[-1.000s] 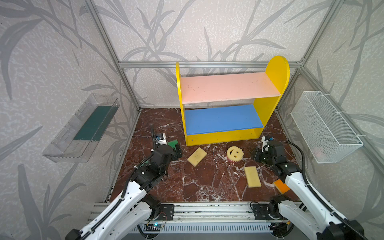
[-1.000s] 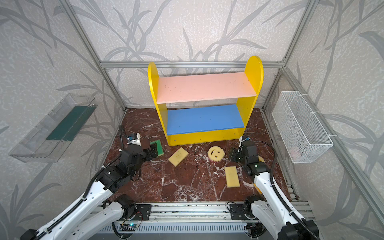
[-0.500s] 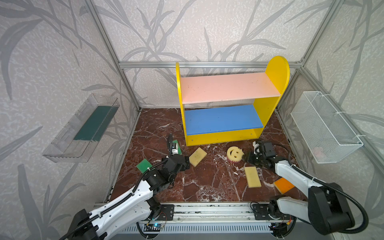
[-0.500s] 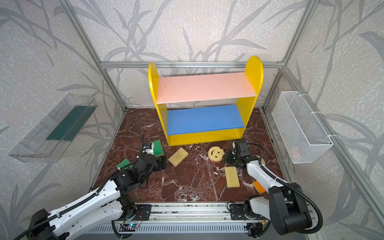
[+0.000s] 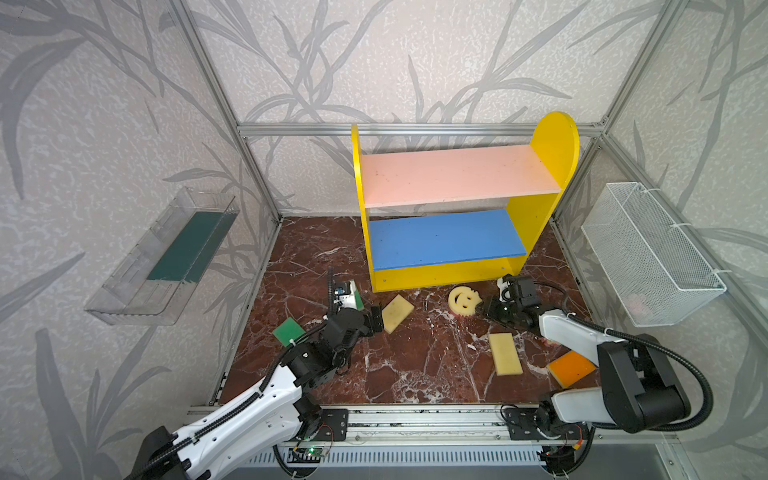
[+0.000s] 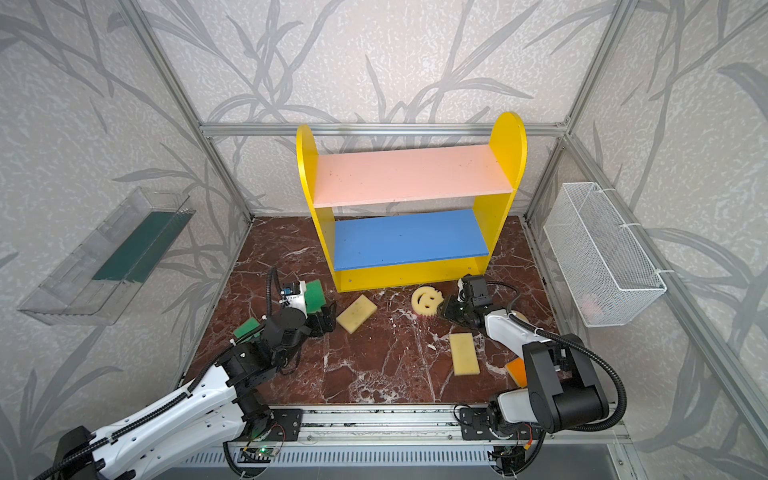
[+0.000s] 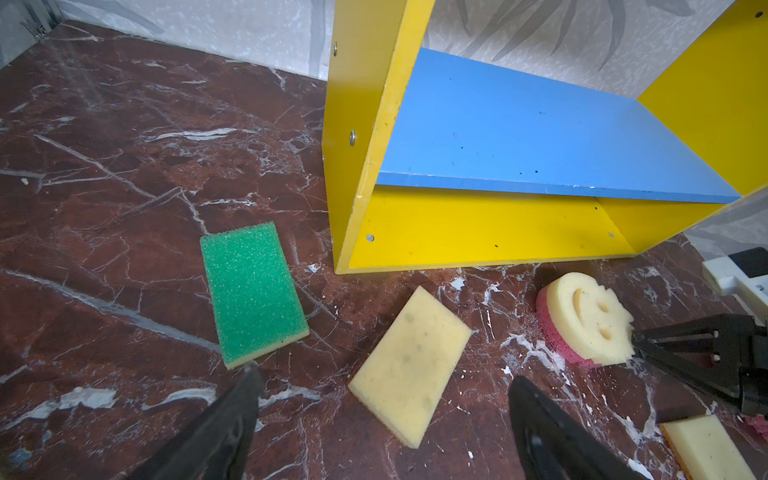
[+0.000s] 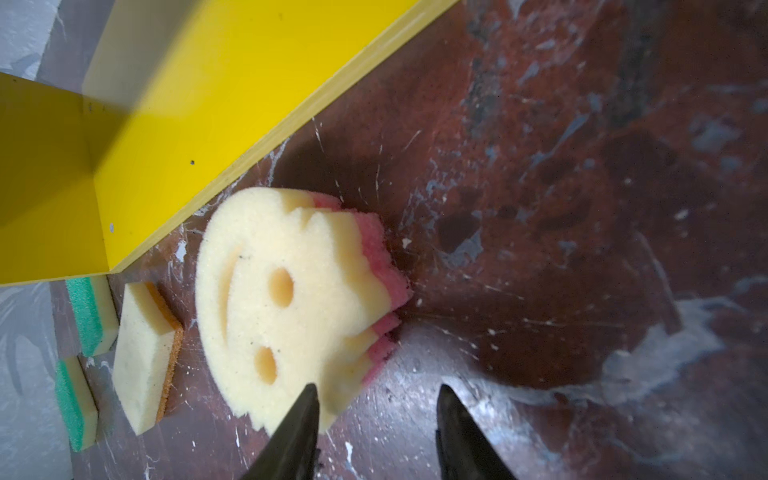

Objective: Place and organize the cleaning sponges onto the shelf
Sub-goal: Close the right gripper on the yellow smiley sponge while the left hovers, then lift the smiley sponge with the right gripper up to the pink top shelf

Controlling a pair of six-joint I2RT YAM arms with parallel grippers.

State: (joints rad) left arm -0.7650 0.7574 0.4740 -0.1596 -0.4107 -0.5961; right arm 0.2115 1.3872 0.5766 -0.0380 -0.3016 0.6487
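The yellow-sided shelf [image 5: 536,216] stands at the back, its pink and blue boards bare. On the marble floor in front lie the cleaning sponges. My left gripper [image 5: 376,319] is open just short of a pale yellow rectangle [image 5: 397,312], which in the left wrist view [image 7: 409,361] lies ahead of its spread fingers [image 7: 245,395]. A green sponge [image 7: 253,291] lies beside it. My right gripper [image 8: 377,388] is open at the smiley sponge [image 8: 282,299], with one fingertip over its rim. Another pale rectangle [image 5: 505,353], an orange sponge [image 5: 571,368] and a green one [image 5: 289,331] lie loose.
A clear tray [image 5: 166,257] with a dark green bottom hangs on the left wall. A white wire basket [image 5: 648,253] hangs on the right wall. Metal frame posts edge the floor, and a rail [image 5: 415,419] runs along the front.
My left arm swung right from the green sponges to the pale yellow rectangle. My right gripper dropped and slid left up to the smiley sponge.
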